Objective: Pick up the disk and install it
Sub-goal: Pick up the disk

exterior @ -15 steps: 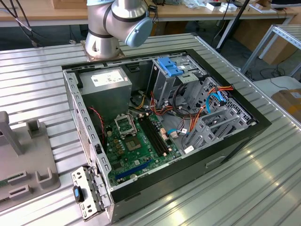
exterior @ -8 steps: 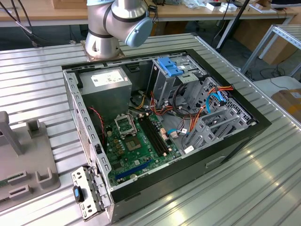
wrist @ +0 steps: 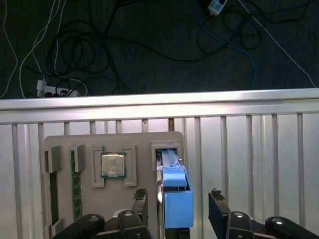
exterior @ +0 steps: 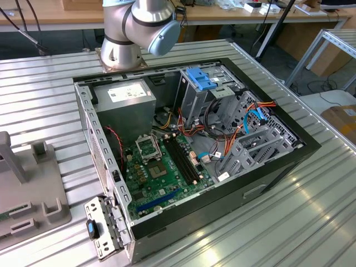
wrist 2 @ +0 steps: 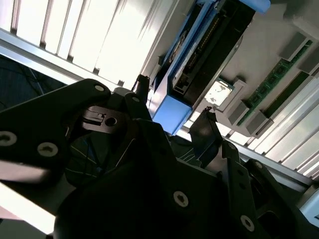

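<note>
Find the disk (wrist: 177, 201) standing on edge in the outermost slot of the grey tray (wrist: 65, 142), hard against that tray's edge, with the processor chip (wrist: 113, 165) lying between it and the memory sticks (wrist: 76, 184). Place the tray close to the edge of the ribbed tabletop (wrist: 259, 149), with cabled floor beyond. See the gripper (wrist: 178, 195) spread wide and straddling the disk's exposed end: one of the fingers (wrist: 141, 204) to each side of the blue carrier, a gap showing on both sides, nothing pinched. Count the pick-up as not yet made, and the install likewise, with the open computer case (exterior: 267, 181) sitting right beside the tray in the exterior view.

Expect, judging by the metal body, a stiff and dense piece, heavy for its bulk, with smooth faces likely to slip under a light squeeze. Treat as shock-sensitive: no knocks against the slot walls. Trust the blue plastic less than the metal, since probably springy. Take hold across the two broad flat faces, near the middle of the exposed end, squarely, keeping clear of the connector edge.
</note>
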You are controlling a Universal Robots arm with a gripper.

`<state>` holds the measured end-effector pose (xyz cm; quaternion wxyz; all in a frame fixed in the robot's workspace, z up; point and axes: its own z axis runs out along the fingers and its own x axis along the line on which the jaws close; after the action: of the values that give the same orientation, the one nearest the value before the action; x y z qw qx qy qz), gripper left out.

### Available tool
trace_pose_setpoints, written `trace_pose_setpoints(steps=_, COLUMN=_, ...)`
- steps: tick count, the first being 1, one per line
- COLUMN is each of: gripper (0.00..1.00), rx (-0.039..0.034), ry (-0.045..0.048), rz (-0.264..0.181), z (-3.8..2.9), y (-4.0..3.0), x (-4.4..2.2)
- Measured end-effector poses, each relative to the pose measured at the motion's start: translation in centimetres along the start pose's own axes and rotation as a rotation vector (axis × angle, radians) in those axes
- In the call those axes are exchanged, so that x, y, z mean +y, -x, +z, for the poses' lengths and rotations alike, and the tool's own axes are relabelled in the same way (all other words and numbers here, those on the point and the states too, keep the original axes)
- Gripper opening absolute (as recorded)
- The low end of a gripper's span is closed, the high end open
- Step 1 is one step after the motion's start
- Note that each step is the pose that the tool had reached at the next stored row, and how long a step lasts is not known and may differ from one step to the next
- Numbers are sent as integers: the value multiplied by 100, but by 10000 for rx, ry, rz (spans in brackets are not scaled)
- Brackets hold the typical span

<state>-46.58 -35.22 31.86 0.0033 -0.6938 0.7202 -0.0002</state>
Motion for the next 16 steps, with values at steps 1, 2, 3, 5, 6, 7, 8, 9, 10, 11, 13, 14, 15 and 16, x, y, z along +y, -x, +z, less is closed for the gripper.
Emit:
trace_pose_setpoints(steps=1, gripper=60, rx=0, ry=0, rz=-21, z=25, y=0, x=0)
trace_pose_setpoints(steps=2, gripper=60, rx=0, ry=0, rz=-34, z=35, y=0, x=0)
trace_pose_setpoints(steps=3, gripper=60, rx=0, ry=0, rz=-45, z=44, y=0, x=0)
trace_pose_setpoints(steps=5, gripper=60, rx=1, ry=3, rz=-87, z=76, y=-1, x=1)
trace_pose_setpoints(steps=6, gripper=60, rx=1, ry=3, rz=-87, z=76, y=-1, x=1)
trace_pose_setpoints(steps=7, gripper=60, rx=0, ry=2, rz=-87, z=77, y=0, x=1)
trace_pose_setpoints(steps=8, gripper=60, rx=-3, ry=-4, rz=-88, z=88, y=0, x=0)
trace_pose_setpoints(steps=9, gripper=60, rx=1, ry=3, rz=-88, z=93, y=-1, x=1)
trace_pose_setpoints(steps=10, gripper=60, rx=-17, ry=-1, rz=-88, z=103, y=0, x=2)
trace_pose_setpoints(steps=11, gripper=60, rx=-29, ry=1, rz=-88, z=105, y=0, x=2)
trace_pose_setpoints(steps=13, gripper=60, rx=-30, ry=-1, rz=-90, z=110, y=-1, x=2)
trace_pose_setpoints(steps=14, gripper=60, rx=-30, ry=0, rz=-90, z=110, y=-1, x=2)
trace_pose_setpoints(steps=15, gripper=60, rx=-29, ry=2, rz=-90, z=110, y=-1, x=2)
trace_pose_setpoints(steps=16, gripper=60, rx=-29, ry=2, rz=-90, z=110, y=-1, x=2)
